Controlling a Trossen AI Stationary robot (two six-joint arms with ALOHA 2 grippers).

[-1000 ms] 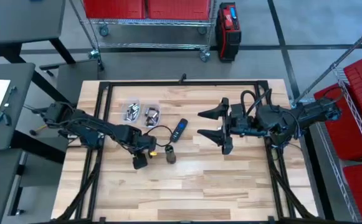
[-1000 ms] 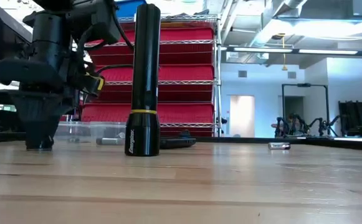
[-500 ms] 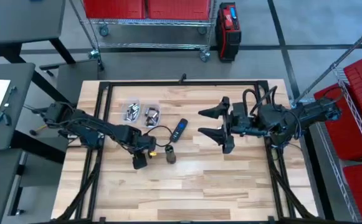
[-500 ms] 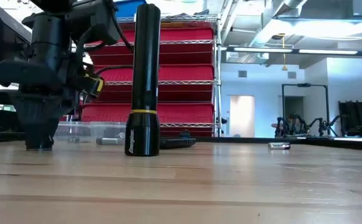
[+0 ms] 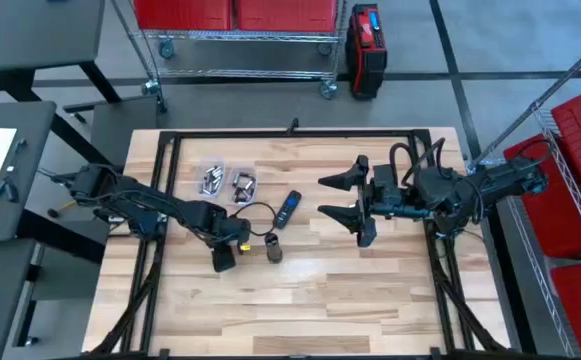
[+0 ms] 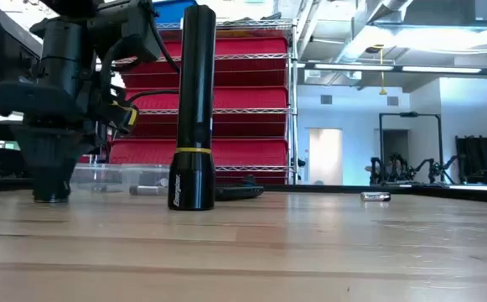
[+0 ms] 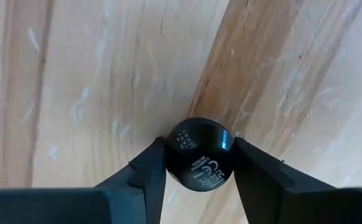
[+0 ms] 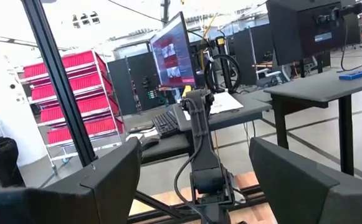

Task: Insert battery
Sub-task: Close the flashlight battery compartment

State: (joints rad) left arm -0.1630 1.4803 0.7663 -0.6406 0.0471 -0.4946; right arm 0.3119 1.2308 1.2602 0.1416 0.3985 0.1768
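the left hand grips a small black round cap on the table, lower left of centre. beside it the black flashlight stands upright. the right hand hangs wide, centre right, above bare wood.

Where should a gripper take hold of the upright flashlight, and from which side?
Grip the flashlight around its slim upper barrel, coming from above with fingers either side: it stands upright on its wider head, open on all sides. The left gripper is occupied holding a small round cap.

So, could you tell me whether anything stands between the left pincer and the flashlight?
Nothing visible does: only bare table lies between the left pincer, shut on a black cap, and the upright flashlight.
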